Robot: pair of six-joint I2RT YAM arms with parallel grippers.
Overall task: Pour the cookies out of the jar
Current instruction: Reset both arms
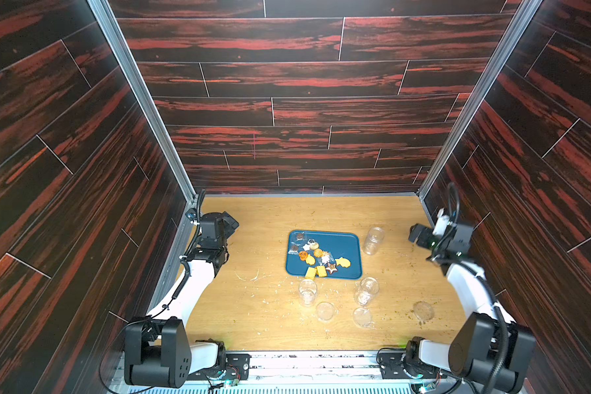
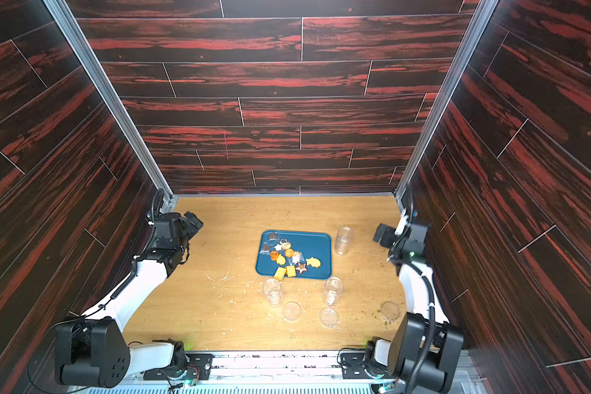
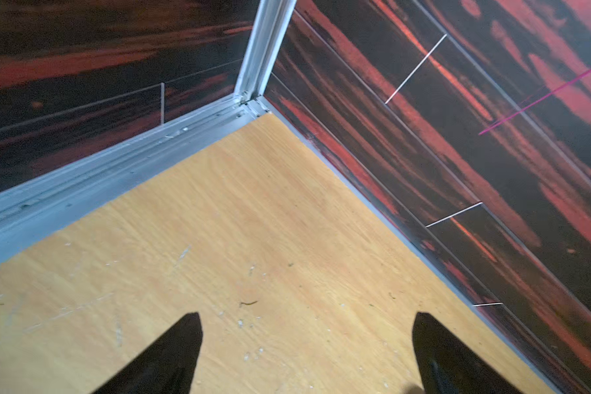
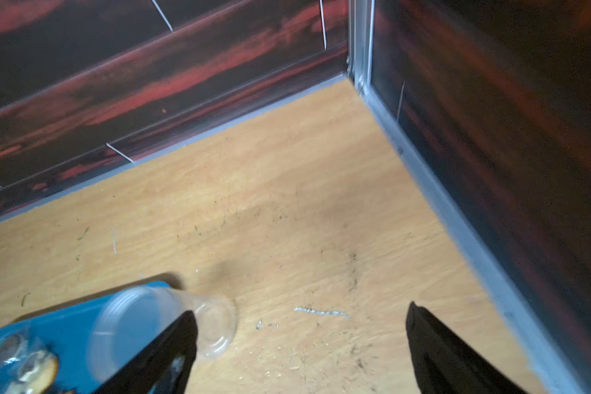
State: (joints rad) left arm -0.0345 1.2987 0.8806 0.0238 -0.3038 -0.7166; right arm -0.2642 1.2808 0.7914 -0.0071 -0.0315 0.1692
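In both top views the small golden, orange and dark brown cookies (image 1: 316,257) lie scattered on the blue rectangular plastic tray (image 1: 352,238) in the middle of the light wooden desk (image 1: 253,307). I can make out none inside a jar, so the pouring looks done. The clear upright plastic jar (image 1: 373,240) stands just beside the tray's right edge, its long axis vertical. It is nearest the right pincer (image 1: 413,236), which hangs by the right wall, so the jar lies inward from it. The left pincer (image 1: 232,224) hangs by the left wall, well apart from everything.

The left wrist view shows that pincer's jaws spread wide over bare desk.

The right wrist view shows the right pincer's jaws equally wide and gripping nothing. The jar sits partly behind one finger, with the tray and cookies to the left of it.
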